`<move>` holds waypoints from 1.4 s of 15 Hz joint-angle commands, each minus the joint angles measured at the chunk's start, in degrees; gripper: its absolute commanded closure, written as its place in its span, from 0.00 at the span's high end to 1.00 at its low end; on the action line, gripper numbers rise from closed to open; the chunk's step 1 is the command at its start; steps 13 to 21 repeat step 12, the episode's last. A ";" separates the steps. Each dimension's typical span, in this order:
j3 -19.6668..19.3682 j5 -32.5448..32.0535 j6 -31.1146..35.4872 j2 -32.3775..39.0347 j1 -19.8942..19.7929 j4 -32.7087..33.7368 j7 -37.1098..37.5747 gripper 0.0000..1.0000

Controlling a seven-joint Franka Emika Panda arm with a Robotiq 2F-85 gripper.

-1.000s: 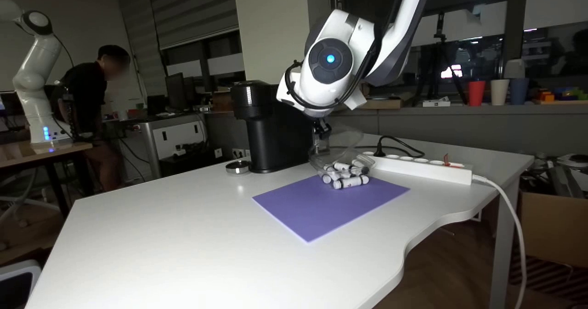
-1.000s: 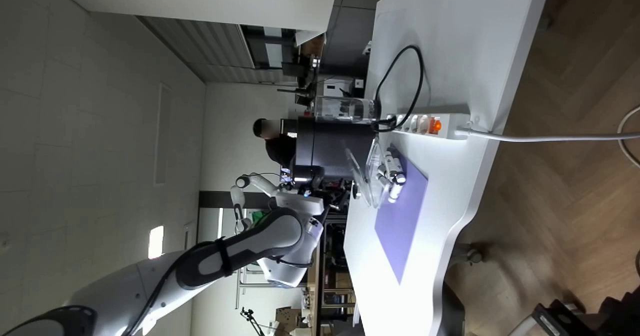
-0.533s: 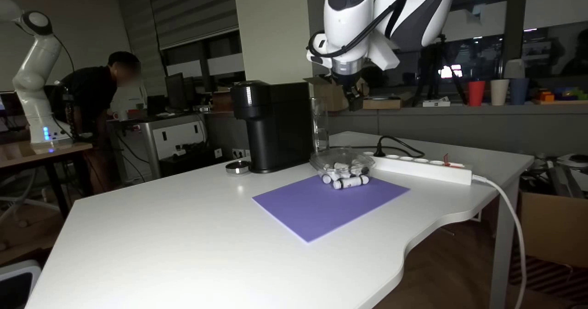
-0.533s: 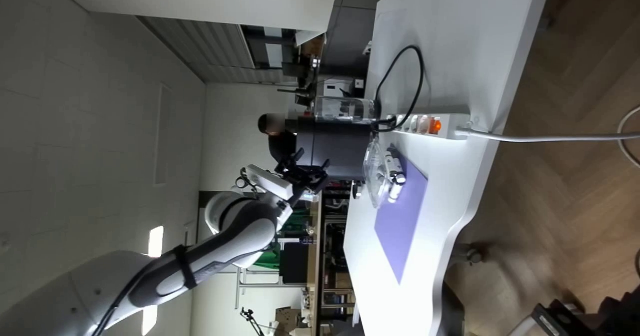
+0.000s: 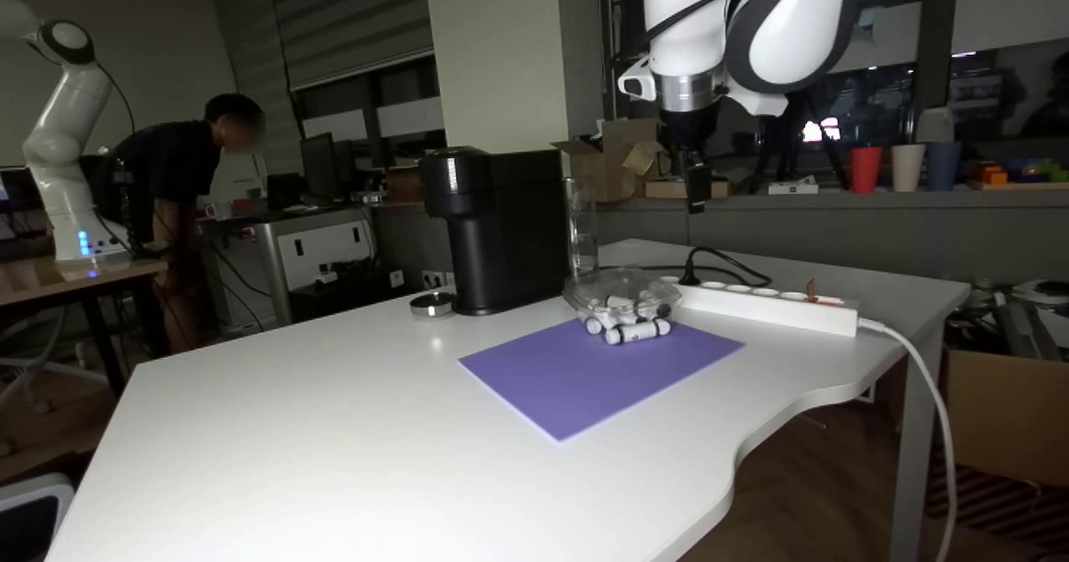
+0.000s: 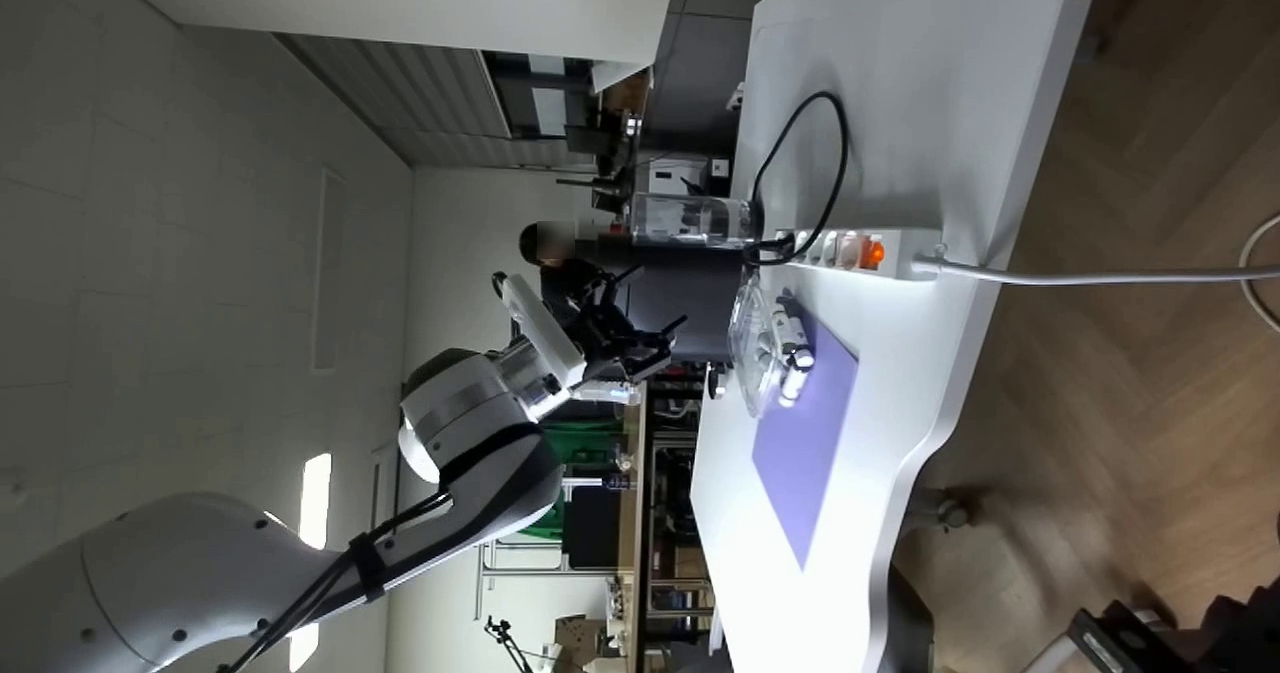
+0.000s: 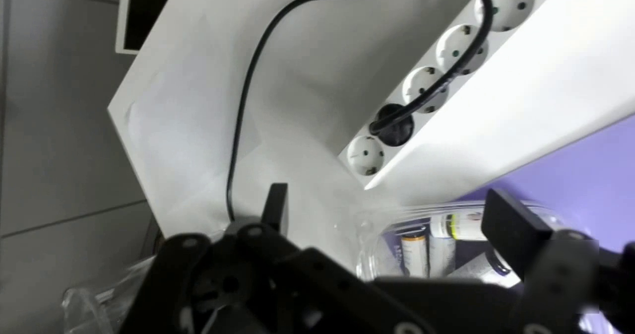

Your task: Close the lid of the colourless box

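Note:
The colourless box [image 5: 582,293] is a low see-through plastic box at the back corner of the purple sheet, in both exterior views [image 6: 748,338]. Its clear lid lies down over the top; whether it is fully pressed shut I cannot tell. Several white tubes [image 5: 637,331] with dark bands show in or right at the box; whether the front one is inside I cannot tell. My gripper [image 5: 696,206] is open and empty, well above the table. In an exterior view both fingers [image 6: 657,298] stand apart. In the wrist view the fingers [image 7: 389,205] are wide apart, with part of the box [image 7: 366,254] below.
The white power strip [image 5: 768,308] with a black cable [image 6: 843,143] lies beside the box. The black machine [image 5: 514,236] and a tall clear container [image 5: 582,232] stand behind it. The purple sheet [image 5: 576,387] and a small silver tin [image 5: 433,304] are on the table [image 5: 317,428].
A second ago the lid stood raised at a slant with the gripper close to it. The lid has since dropped onto the box, and the gripper has moved up and away from it.

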 commanded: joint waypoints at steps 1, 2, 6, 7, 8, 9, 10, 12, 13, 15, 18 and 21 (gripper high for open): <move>15.50 16.68 -11.93 -0.43 -11.00 0.78 -8.83 1.00; 20.21 22.29 -16.12 0.02 -14.18 2.38 -11.52 1.00; 29.39 43.93 -34.28 -1.15 -18.50 11.18 -18.53 1.00; 30.28 47.43 -38.54 -1.20 -18.92 13.81 -18.27 1.00; 30.38 50.42 -42.28 -1.29 -18.80 16.11 -17.57 1.00; 20.02 57.37 -44.29 -3.59 -9.37 17.71 -19.06 1.00; 18.07 60.77 -46.44 -3.78 -7.87 19.15 -18.03 1.00; 10.63 61.85 -43.72 -5.18 -1.47 17.11 -20.81 1.00; 10.63 61.85 -43.72 -5.18 -1.47 17.11 -20.81 1.00; 10.63 61.85 -43.72 -5.18 -1.47 17.11 -20.81 1.00; 10.63 61.85 -43.72 -5.18 -1.47 17.11 -20.81 1.00; 10.63 61.85 -43.72 -5.18 -1.47 17.11 -20.81 1.00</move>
